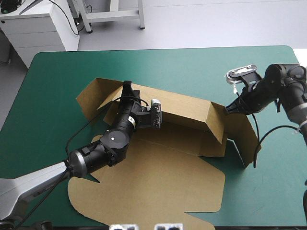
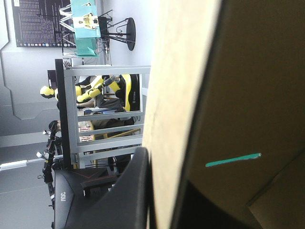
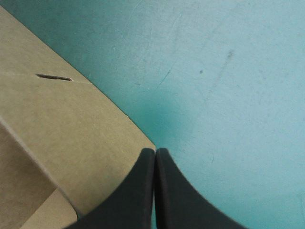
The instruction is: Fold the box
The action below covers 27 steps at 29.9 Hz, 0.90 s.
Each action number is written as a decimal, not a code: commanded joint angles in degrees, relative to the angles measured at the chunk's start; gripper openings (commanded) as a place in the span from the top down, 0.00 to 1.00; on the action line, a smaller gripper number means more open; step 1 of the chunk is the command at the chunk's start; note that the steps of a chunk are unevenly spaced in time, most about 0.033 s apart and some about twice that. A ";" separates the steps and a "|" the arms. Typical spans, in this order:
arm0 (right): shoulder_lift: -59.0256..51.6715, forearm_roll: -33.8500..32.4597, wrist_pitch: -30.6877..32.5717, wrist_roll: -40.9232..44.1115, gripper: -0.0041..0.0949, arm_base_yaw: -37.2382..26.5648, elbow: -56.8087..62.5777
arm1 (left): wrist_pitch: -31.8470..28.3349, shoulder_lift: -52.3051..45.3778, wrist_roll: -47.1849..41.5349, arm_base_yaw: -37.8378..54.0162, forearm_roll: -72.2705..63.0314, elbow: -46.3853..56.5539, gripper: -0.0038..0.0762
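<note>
The brown box (image 1: 158,177) is lying mid-table on the teal-green cover (image 1: 192,67), half formed, with its long back wall (image 1: 182,108) standing up and its lid panel (image 1: 144,191) spreading flat on the robot's side. The left gripper (image 1: 127,87) is reaching across the box's floor and pinching the back wall's top edge near its left end. The right gripper (image 3: 155,151), its fingers pressed together into one point and grasping nothing, is sitting just beside the corner of the box's right end flap (image 1: 242,136).
</note>
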 commanded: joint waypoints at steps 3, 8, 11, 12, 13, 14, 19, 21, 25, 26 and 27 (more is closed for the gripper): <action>-6.38 3.75 1.43 -0.84 0.97 0.06 -1.01 | 1.30 -1.89 -1.39 -0.14 0.81 -1.53 0.96; -8.04 4.51 1.43 -1.27 0.97 0.06 0.76 | 1.30 -1.89 -1.16 -0.14 0.81 -1.53 0.96; -8.27 3.02 1.43 -1.27 0.97 0.06 3.29 | 1.30 -1.89 -1.16 -0.14 0.81 -1.53 0.96; -8.40 2.88 1.43 -1.27 0.97 0.06 4.33 | 1.30 -1.89 -1.16 -0.14 0.81 -1.53 0.96; -8.47 2.88 1.43 -1.27 0.97 0.06 5.17 | 1.30 -1.89 -1.16 -0.14 0.81 -1.53 0.96; -8.64 3.04 1.43 -1.55 0.97 0.06 6.12 | 1.30 -1.89 -1.16 -0.14 0.81 -1.53 0.96; -10.35 2.79 0.34 -2.16 0.97 0.06 9.27 | 1.30 -1.89 -1.16 -0.14 0.81 -1.53 0.96; -11.14 1.60 0.18 -1.65 0.97 0.06 9.84 | 1.27 -1.89 -1.16 -0.14 0.81 -1.53 0.96; -13.61 1.29 -1.35 -1.24 0.97 0.06 9.84 | 1.05 -1.89 -1.16 -0.14 0.81 -1.53 0.96; -13.86 1.29 -1.33 -1.24 0.97 0.06 9.84 | 1.05 -1.89 -1.16 -0.14 0.81 -1.53 0.96; -13.98 1.29 -0.86 -1.48 0.97 0.06 9.84 | 0.91 -1.89 -1.16 -0.14 0.81 -1.53 0.96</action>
